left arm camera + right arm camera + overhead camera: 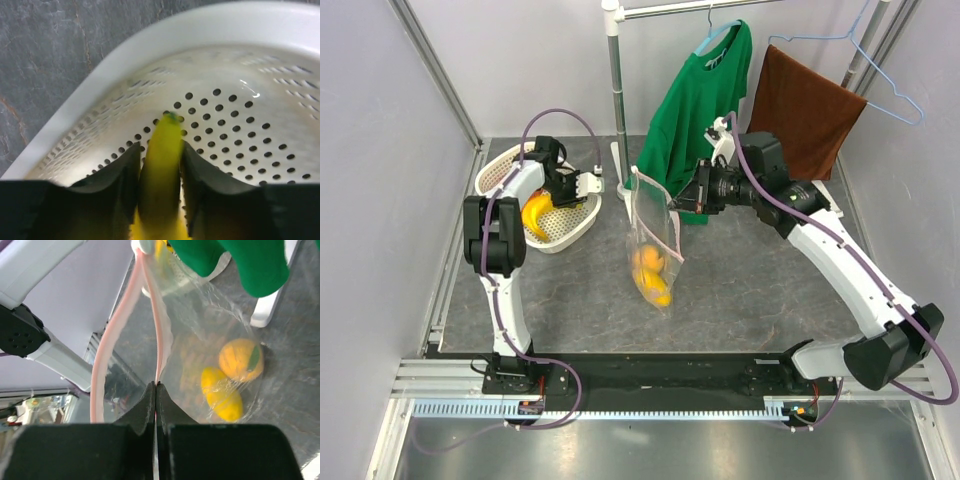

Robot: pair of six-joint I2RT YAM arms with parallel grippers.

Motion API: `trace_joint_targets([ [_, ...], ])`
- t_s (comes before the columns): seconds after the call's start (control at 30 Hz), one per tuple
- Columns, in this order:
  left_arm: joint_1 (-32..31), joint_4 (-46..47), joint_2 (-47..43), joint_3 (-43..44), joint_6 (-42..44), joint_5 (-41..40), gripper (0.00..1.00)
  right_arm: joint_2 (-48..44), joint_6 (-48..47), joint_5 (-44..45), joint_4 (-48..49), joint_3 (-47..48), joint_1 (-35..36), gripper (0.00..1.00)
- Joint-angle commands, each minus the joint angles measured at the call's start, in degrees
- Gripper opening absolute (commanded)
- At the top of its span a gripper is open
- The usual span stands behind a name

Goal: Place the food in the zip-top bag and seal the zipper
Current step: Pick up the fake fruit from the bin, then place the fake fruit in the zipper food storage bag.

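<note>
Clasping banana [161, 175] in basket [100, 84]: left hand [160, 151] | right hand [156, 388] pinching zipper [106, 345]

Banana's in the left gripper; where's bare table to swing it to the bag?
Bare table lies between the basket, the left arm and the zip-top bag, an open lane for the left gripper and its banana. Another bare patch sits right of the bag, under the right arm. Crowded at the back: rack pole, green shirt and right gripper pinching the zipper.

Left gripper [160, 150] fingers [117, 192] are pinching the yellow banana [160, 195] on both sides, over the white perforated basket [100, 75].
</note>
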Motion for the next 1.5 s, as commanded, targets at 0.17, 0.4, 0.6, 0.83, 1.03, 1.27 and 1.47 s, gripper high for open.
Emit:
trace_joint_targets([
  [0.17,0.1,-3.8,-6.2,0.6,-1.4,5.0,0.15,-1.6,-9.7,6.3,-7.7,6.7,0.2,0.00],
  [0.4,2.9,-1.1,-15.3,7.0,-18.2,14.1,0.02,-0.7,-12.2,6.7,-10.0,9.6,0.4,0.00],
  [0.6,3.6,22.8,-31.6,-1.1,-44.9,18.0,0.02,0.4,-11.2,6.0,-9.3,11.3,2.6,0.00],
  [0.83,-0.4,56.0,-55.5,-22.8,-71.4,19.6,0.02,2.2,-7.4,5.0,-6.0,10.0,5.7,0.00],
  [1.03,-19.0,61.9,-67.9,-32.1,-67.5,8.0,0.02,2.6,-5.0,4.7,-4.5,6.7,5.7,0.00],
  [1.27,-39.8,71.8,-66.5,-36.6,-51.8,-14.1,0.02,2.6,-3.5,3.0,-3.1,6.5,5.6,0.00],
  [1.47,-49.1,89.9,-62.1,-45.6,-25.9,-11.2,0.02,1.8,-3.0,2.2,-3.3,6.0,5.7,0.00],
])
